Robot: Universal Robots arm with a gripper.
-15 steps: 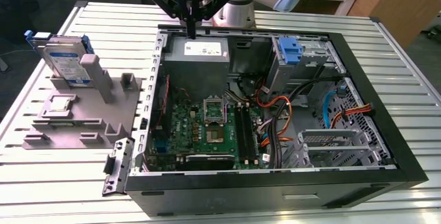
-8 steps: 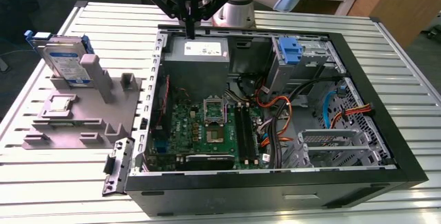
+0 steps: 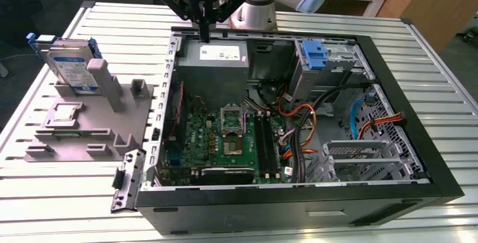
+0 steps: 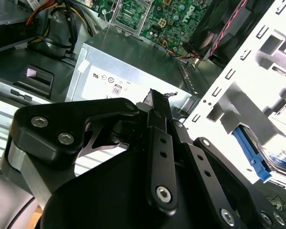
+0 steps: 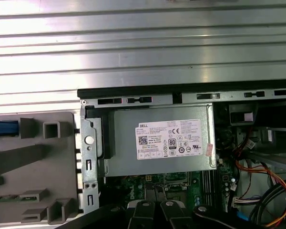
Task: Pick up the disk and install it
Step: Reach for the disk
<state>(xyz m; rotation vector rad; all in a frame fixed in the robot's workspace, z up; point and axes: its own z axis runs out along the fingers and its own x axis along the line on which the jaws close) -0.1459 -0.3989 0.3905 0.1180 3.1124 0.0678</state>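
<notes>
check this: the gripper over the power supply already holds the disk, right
No. The exterior view shows the disk standing in the grey stand outside the case, not in the gripper. The gripper is over the power supply, as you say.

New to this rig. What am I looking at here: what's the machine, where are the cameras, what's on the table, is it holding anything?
The machine is one robot arm with a black gripper at its end. The exterior view comes from a camera off the arm and takes in the whole scene. Both wrist views come from cameras riding on the arm, looking past the gripper. On the slatted metal table sits an open computer case, its motherboard and grey power supply exposed. At the exterior view's left a grey fixture holds the disk, standing upright in its blue frame. The gripper hovers above the power supply, fingers together, holding nothing.
</notes>
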